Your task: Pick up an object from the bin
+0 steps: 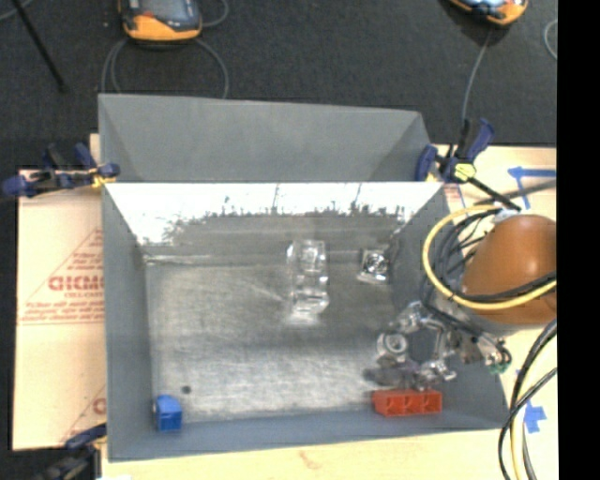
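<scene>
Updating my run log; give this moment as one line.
gripper: lower-right corner | nearest: red block, beside it | also: clear plastic piece centre, blue cube lower-left

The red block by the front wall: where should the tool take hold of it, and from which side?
The red block lies flat, its long side along the bin's front wall. Probably grip its middle across the narrow width, from above.

The floor on the far side is dark carpet. An orange-and-black device lies far left. Another such device lies far right.
</scene>
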